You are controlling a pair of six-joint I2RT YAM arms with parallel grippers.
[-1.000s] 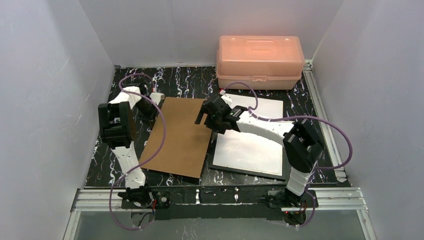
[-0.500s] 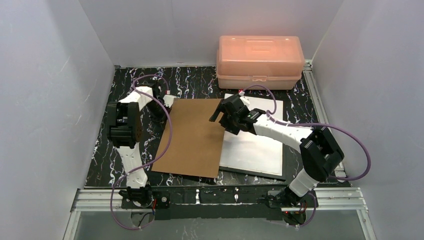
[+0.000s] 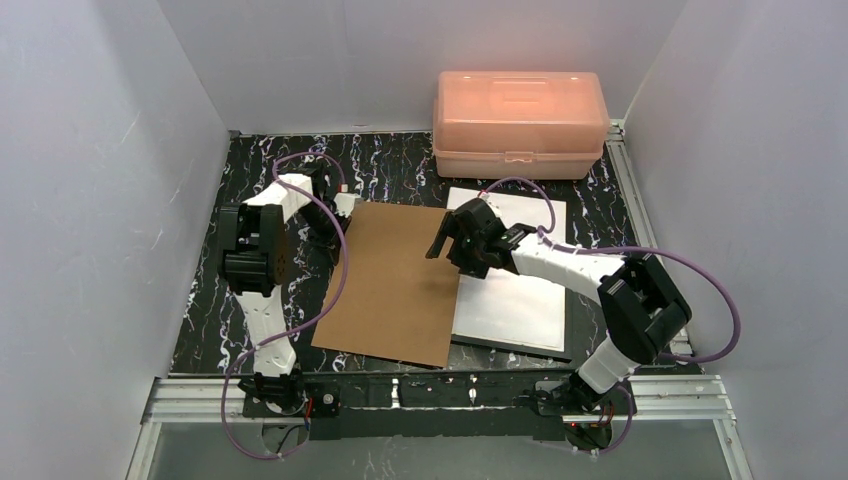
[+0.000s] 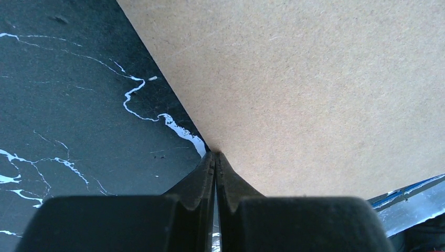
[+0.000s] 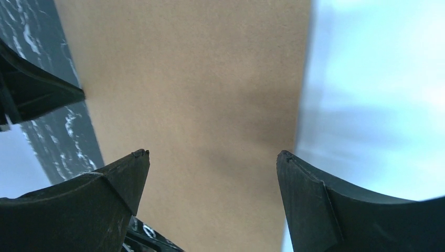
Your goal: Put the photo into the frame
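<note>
- The right pincer [image 5: 211, 155] is spread wide and holds nothing. Its two dark fingers [image 5: 118, 181] point down over the right-hand edge of the brown board [image 3: 385, 285].
- Whether those fingertips rest on the board or hang just above it cannot be told; a soft shadow falls on the board between them.
- In the right wrist view, brown board fills the space under the pincer. Just past the right finger the surface turns pale and bluish.
- The left pincer [image 4: 215, 156] is pressed together, with only a hairline slit between its fingers. The tips touch the board's left edge, and nothing is gripped between them.
- The board lies flat in the middle of the counter [image 3: 210, 305], slightly askew. Its near edge comes close to the counter's near edge.
- The frame [image 3: 510, 347] lies flat just right of the right pincer, toward the counter's right edge. The board covers its left side, so only the black rim along the near and right sides shows.
- The photo [image 3: 520, 210] lies white side up at the frame's far end — just beyond the right pincer, toward the far-right corner. Where it meets the frame is hard to make out.
- A pink box [image 3: 520, 120] sits shut against the far edge, just behind the photo.
</note>
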